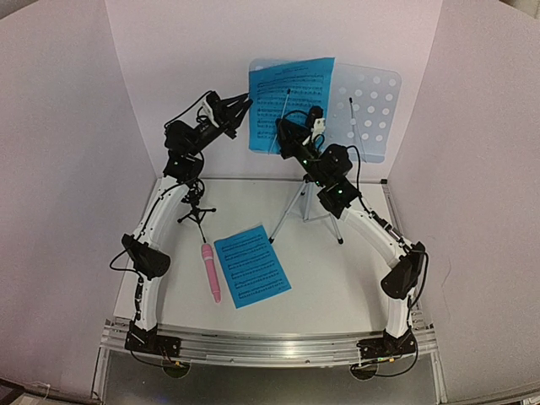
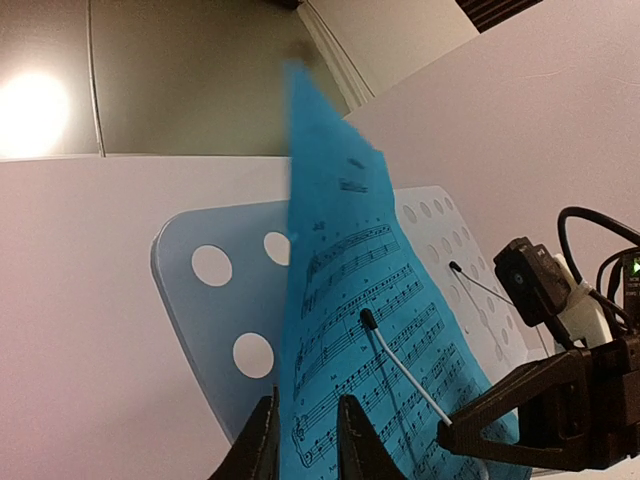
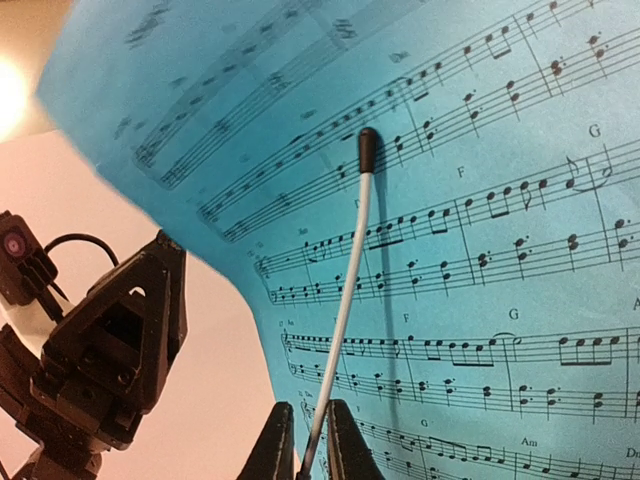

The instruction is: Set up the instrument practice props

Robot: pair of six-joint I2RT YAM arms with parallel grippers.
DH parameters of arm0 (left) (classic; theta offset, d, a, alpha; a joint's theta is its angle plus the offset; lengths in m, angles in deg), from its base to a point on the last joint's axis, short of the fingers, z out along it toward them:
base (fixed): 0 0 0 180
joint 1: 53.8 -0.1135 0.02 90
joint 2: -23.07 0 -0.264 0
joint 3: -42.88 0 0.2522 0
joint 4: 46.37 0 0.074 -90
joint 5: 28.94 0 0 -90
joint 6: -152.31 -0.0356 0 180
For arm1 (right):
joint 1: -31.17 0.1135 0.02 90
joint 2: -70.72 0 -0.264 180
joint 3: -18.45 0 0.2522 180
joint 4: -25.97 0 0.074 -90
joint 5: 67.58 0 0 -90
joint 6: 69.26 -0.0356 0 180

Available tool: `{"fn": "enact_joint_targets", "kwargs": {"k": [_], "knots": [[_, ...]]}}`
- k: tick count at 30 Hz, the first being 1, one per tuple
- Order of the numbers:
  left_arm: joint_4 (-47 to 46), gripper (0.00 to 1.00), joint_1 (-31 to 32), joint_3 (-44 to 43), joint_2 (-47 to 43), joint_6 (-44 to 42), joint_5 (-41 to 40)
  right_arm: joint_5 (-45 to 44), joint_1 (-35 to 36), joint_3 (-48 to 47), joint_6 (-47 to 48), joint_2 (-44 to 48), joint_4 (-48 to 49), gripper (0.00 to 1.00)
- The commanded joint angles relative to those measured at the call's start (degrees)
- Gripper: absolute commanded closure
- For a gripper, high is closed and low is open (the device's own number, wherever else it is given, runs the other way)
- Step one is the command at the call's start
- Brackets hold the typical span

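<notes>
The pale-blue perforated music stand (image 1: 371, 101) stands on its silver tripod (image 1: 304, 207) at the back. One blue sheet-music page (image 1: 291, 97) leans on its left half. My left gripper (image 1: 243, 111) is a little open at that page's left edge (image 2: 340, 300), not holding the paper. My right gripper (image 1: 291, 139) is shut on the stand's thin white page-holder wire (image 3: 350, 260), which lies across the page (image 3: 480, 200). The second blue page (image 1: 251, 266) and the pink microphone (image 1: 210, 272) lie flat on the table. The black tripod mic holder (image 1: 197, 211) stands by my left arm.
A second page-holder wire (image 1: 353, 118) sticks up on the stand's bare right half. White walls close in the table at the back and both sides. The right gripper's body (image 2: 545, 410) is close beside the left one.
</notes>
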Motion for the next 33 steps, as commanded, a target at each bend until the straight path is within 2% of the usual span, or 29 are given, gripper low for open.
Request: {"fn": "enact_joint_targets", "kwargs": {"k": [1, 11, 14, 20, 24, 25, 26, 28, 29, 33], "knots": [[-2.4, 0.77, 0.2, 0.9, -1.5, -0.8, -1.2, 0.6, 0.2, -0.8, -0.1, 0.6, 0.0, 0.87], [-3.8, 0.59, 0.2, 2.2, -2.8, -2.8, -2.6, 0.6, 0.2, 2.3, -0.4, 3.0, 1.8, 0.83], [-3.8, 0.52, 0.2, 3.0, -3.7, -3.2, -2.6, 1.7, 0.2, 3.1, -0.2, 4.1, 1.9, 0.79], [-3.2, 0.46, 0.1, 4.1, -5.9, -5.1, -4.8, 3.2, 0.2, 7.6, 1.3, 8.9, 1.7, 0.68], [0.7, 0.40, -0.4, 6.1, -9.4, -6.2, -3.7, 6.3, 0.2, 11.3, 2.9, 13.1, -0.8, 0.62], [2.0, 0.39, -0.6, 7.0, -10.7, -6.4, -3.5, 7.2, 0.2, 11.8, 3.1, 14.2, -2.5, 0.58], [3.0, 0.37, -0.9, 8.3, -12.4, -6.5, -3.3, 8.1, 0.2, 12.5, 3.3, 15.3, -4.4, 0.49], [3.9, 0.32, -1.6, 12.6, -16.8, -6.5, -3.0, 9.9, 0.2, 14.2, 3.3, 17.7, -8.7, 0.25], [4.3, 0.30, -2.2, 15.3, -19.4, -6.2, -2.3, 10.5, 0.2, 14.9, 3.1, 19.1, -10.6, 0.20], [10.8, 0.23, -4.2, 22.4, -27.8, -7.4, 1.4, 14.4, 0.3, 18.6, 2.5, 23.4, -19.8, 0.18]]}}
